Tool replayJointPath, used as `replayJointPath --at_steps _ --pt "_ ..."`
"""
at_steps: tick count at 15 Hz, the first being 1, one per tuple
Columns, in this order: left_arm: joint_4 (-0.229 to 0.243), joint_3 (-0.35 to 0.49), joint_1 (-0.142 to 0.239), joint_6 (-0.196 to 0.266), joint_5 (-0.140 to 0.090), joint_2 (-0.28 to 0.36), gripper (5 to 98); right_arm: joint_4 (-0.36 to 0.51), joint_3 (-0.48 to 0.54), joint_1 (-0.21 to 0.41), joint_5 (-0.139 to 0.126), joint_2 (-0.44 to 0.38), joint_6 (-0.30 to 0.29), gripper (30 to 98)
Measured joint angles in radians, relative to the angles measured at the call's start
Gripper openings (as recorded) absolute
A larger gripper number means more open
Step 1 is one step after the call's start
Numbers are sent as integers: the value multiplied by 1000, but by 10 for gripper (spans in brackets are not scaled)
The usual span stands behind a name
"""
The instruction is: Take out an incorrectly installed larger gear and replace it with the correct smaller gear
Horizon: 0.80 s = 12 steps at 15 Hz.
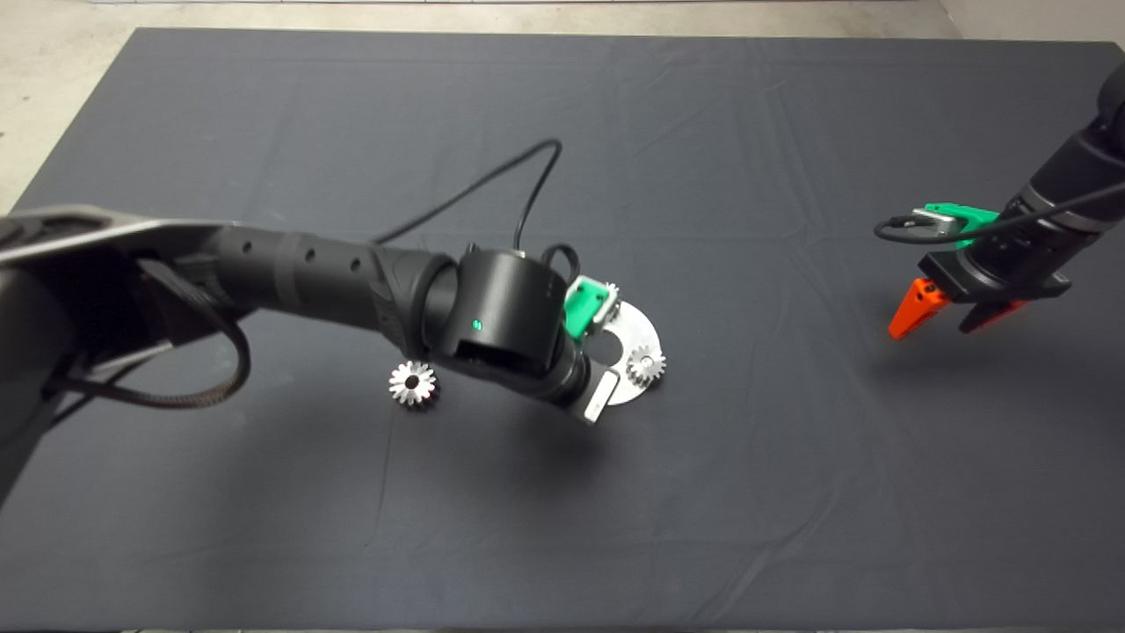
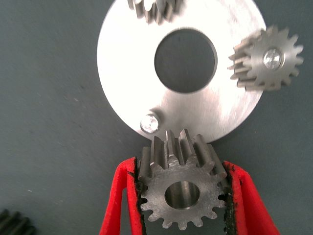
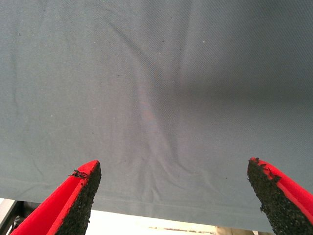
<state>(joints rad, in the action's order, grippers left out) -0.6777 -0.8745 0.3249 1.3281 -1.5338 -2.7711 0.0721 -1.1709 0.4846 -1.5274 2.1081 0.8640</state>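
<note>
Smaller gear (image 2: 182, 196) clamped at the plate's edge; shiny larger gear (image 1: 413, 383) flat on mat.

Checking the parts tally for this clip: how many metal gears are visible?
4. One small steel spur gear is clamped in the left gripper; two are mounted on the round silver plate, at and; the larger shiny gear lies on the mat.
</note>
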Motion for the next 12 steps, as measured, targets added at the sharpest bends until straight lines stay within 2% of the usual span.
replayJointPath --at_steps 3,5,8,12 --pt "56 -1 55 -3 1 0 234 0 0 0 1 0 0 792" --pt "72 -23 80 -12 1 0 234 0 0 0 0 1 0 792" --pt "112 -86 80 -45 1 -10 234 0 0 0 0 3 0 792" --pt "127 -126 80 -63 2 -13 234 1 22 0 0 2 5 792"
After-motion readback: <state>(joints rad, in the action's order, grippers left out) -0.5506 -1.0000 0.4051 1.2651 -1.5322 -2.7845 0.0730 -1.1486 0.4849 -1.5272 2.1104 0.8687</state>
